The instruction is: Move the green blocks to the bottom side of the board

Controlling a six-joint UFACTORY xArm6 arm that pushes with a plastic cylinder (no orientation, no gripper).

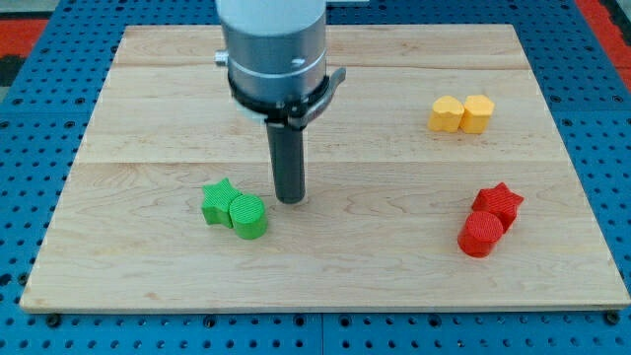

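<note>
A green star block [219, 200] and a green cylinder [248, 216] lie touching each other at the lower left of the wooden board [148, 108]. The cylinder is to the star's lower right. My tip [290, 200] rests on the board just to the right of the green pair, a small gap from the cylinder and slightly above it in the view. The arm's grey body hangs over the upper middle of the board.
A yellow heart-shaped block [446, 113] and a yellow hexagon block [477, 113] sit touching at the upper right. A red star block [498, 204] and a red cylinder [480, 235] sit touching at the lower right. Blue pegboard surrounds the board.
</note>
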